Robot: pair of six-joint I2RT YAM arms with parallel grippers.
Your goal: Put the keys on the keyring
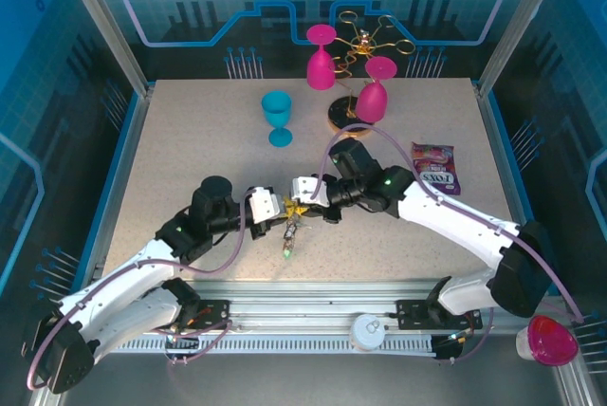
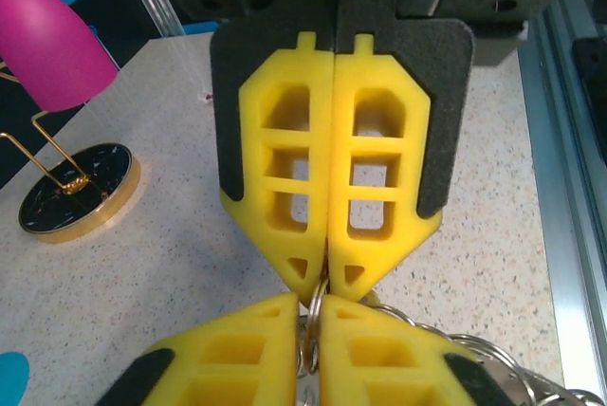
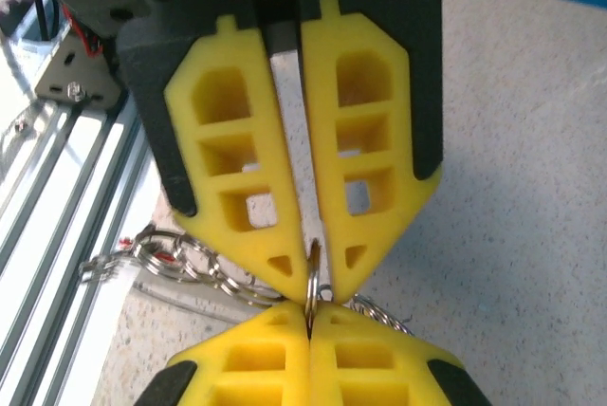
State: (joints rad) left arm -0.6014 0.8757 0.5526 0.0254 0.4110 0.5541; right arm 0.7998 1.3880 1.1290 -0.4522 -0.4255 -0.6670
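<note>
**Top view.** The left gripper (image 1: 282, 208) and right gripper (image 1: 302, 200) meet tip to tip over the near middle of the table (image 1: 190, 140). The keys (image 1: 289, 240) hang in a small bunch just below that meeting point, toward the near edge, with a green head at the bottom. They do not rest on the table. A blue goblet (image 1: 277, 117) stands well apart, toward the far side. Two pink goblets (image 1: 321, 55) hang upside down on a gold wire rack (image 1: 365, 46) at the far edge. A snack packet (image 1: 434, 167) lies to the right, beside the right arm.

**Left wrist view.** The left gripper (image 2: 309, 304) is at the bottom of the frame, its yellow fingers (image 2: 237, 349) pressed together on the keyring (image 2: 310, 335). The ring stands edge-on in the slit between them. The right gripper (image 2: 325, 278) comes in from above, fingers together, tips pinching the top of the same ring. Silvery chain links (image 2: 474, 349) trail off to the lower right. The rack's round base (image 2: 76, 193) sits on the table at the left.

**Right wrist view.** The right gripper (image 3: 308, 309) is at the bottom, clamped on the keyring (image 3: 312, 268), which rises thin and upright from between the tips. The left gripper (image 3: 310, 268) is above. Its fingers are apart higher up and converge at the tips onto the ring. Chain links (image 3: 180, 259) hang to the left.
</note>
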